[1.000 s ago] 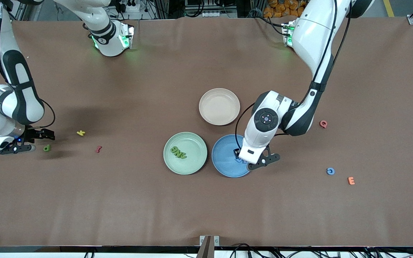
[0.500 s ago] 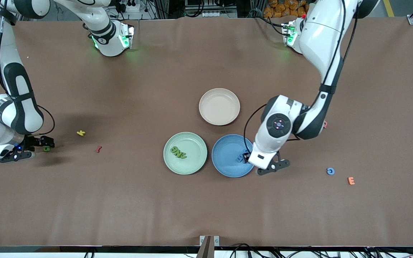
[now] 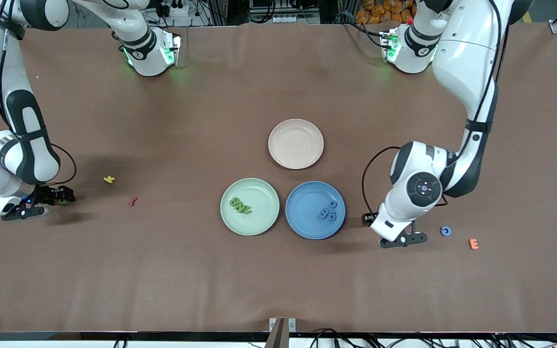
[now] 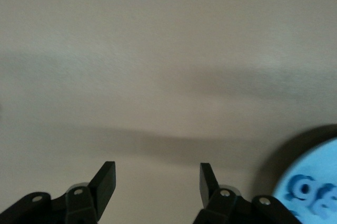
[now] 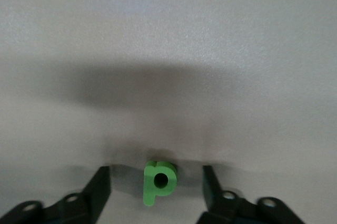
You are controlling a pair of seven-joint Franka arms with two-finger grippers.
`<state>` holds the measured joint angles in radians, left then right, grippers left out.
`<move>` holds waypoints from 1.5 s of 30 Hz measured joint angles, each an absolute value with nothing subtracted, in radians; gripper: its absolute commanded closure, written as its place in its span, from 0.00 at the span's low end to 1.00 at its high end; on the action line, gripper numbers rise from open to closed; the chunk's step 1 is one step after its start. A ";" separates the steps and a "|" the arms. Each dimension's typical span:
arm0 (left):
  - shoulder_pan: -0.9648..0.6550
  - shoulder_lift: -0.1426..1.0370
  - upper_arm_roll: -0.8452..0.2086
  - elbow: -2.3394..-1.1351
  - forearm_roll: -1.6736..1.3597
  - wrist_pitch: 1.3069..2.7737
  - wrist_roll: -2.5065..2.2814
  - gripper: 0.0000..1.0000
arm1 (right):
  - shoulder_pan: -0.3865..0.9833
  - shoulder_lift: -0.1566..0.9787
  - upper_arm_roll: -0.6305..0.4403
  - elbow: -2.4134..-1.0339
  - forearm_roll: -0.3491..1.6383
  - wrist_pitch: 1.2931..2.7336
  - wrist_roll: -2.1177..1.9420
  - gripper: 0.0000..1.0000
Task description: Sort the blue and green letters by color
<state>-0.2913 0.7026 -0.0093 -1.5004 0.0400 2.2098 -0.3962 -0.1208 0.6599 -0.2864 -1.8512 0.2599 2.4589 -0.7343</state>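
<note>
Three green letters [image 3: 240,205] lie grouped on the pale green plate [image 3: 265,192] at lower centre of the front view. Three light blue letters [image 3: 329,211] sit on the blue plate [image 3: 300,223] just beside it, so each plate seems to serve as the bin for its own colour. The beige plate [image 3: 278,155] above them holds nothing.

Two task pieces are still out on the brown table [image 3: 172,275]. A green letter "p" [image 5: 159,182] lies at the far left edge of the front view, and a blue letter "C" [image 3: 446,231] lies at lower right, beside an orange "E" [image 3: 473,244]. A yellow letter [image 3: 109,179] and a dark red letter [image 3: 133,201] sit left of centre and look like distractors.

The right arm comes down the left side of the front view, elbow bent. Its right gripper [image 5: 157,186] is low at the table, and in the right wrist view the fingers [image 5: 100,184] straddle the "p" with gaps on both sides, not yet pinching it. It looks poised to grasp.

The left arm bends down from the upper right. Its left gripper [image 4: 157,181] hangs low over bare table between the blue plate and the "C", jaws parted and empty. This pose suggests it is heading for the "C".
</note>
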 measured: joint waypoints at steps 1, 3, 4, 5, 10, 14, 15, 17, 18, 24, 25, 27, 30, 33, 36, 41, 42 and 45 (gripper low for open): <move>-0.284 0.702 -0.009 -1.500 0.040 2.209 -0.380 0.27 | -0.121 0.660 -0.287 -1.850 0.260 2.459 -0.734 0.69; -0.266 0.702 -0.009 -1.500 0.042 2.206 -0.340 0.27 | -0.122 0.660 -0.287 -1.847 0.260 2.458 -0.734 0.76; -0.258 0.702 -0.009 -1.500 0.042 2.204 -0.321 0.27 | -0.122 0.660 -0.287 -1.847 0.260 2.457 -0.734 0.78; -0.248 0.702 -0.008 -1.500 0.042 2.201 -0.299 0.27 | -0.122 0.660 -0.287 -1.847 0.260 2.457 -0.734 0.80; -0.197 0.702 -0.007 -1.501 0.043 2.195 -0.186 0.27 | -0.121 0.660 -0.286 -1.843 0.260 2.451 -0.735 0.86; -0.159 0.702 -0.005 -1.502 0.044 2.192 -0.104 0.27 | -0.115 0.660 -0.282 -1.840 0.261 2.443 -0.734 0.87; -0.151 0.702 -0.005 -1.502 0.047 2.192 -0.088 0.27 | -0.113 0.660 -0.281 -1.839 0.262 2.439 -0.731 0.87; -0.135 0.703 -0.004 -1.503 0.062 2.192 -0.061 0.27 | -0.105 0.659 -0.279 -1.837 0.264 2.429 -0.715 0.87; -0.128 0.703 -0.004 -1.503 0.071 2.192 -0.052 0.27 | -0.100 0.659 -0.277 -1.835 0.265 2.424 -0.703 0.87; -0.095 0.707 -0.003 -1.504 0.102 2.193 -0.008 0.27 | -0.054 0.652 -0.273 -1.822 0.270 2.390 -0.609 0.87; -0.091 0.709 -0.003 -1.504 0.103 2.195 0.001 0.27 | -0.045 0.649 -0.273 -1.820 0.271 2.381 -0.588 0.87; -0.082 0.713 -0.002 -1.505 0.103 2.201 0.014 0.27 | -0.025 0.640 -0.272 -1.817 0.271 2.364 -0.539 0.87; -0.067 0.720 -0.002 -1.508 0.104 2.225 0.028 0.28 | 0.009 0.626 -0.271 -1.816 0.271 2.348 -0.456 0.87; -0.054 0.726 -0.002 -1.514 0.104 2.257 0.041 0.28 | 0.045 0.613 -0.270 -1.816 0.271 2.333 -0.375 0.87; -0.042 0.732 -0.001 -1.526 0.104 2.291 0.049 0.28 | 0.078 0.604 -0.269 -1.816 0.271 2.318 -0.296 0.87; -0.028 0.737 -0.001 -1.546 0.104 2.332 0.058 0.28 | 0.135 0.598 -0.266 -1.815 0.272 2.303 -0.161 0.87; -0.026 0.737 -0.002 -1.549 0.104 2.337 0.059 0.28 | 0.148 0.597 -0.265 -1.815 0.272 2.303 -0.130 0.86; -0.020 0.737 -0.001 -1.557 0.102 2.353 0.059 0.28 | 0.188 0.593 -0.262 -1.814 0.272 2.303 -0.035 0.86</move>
<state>-0.0203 0.7374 -0.0015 -1.5573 0.1016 2.3526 0.0586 0.1884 0.5929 -0.2623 -1.8144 0.2721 2.3028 -0.0352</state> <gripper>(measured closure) 0.273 0.731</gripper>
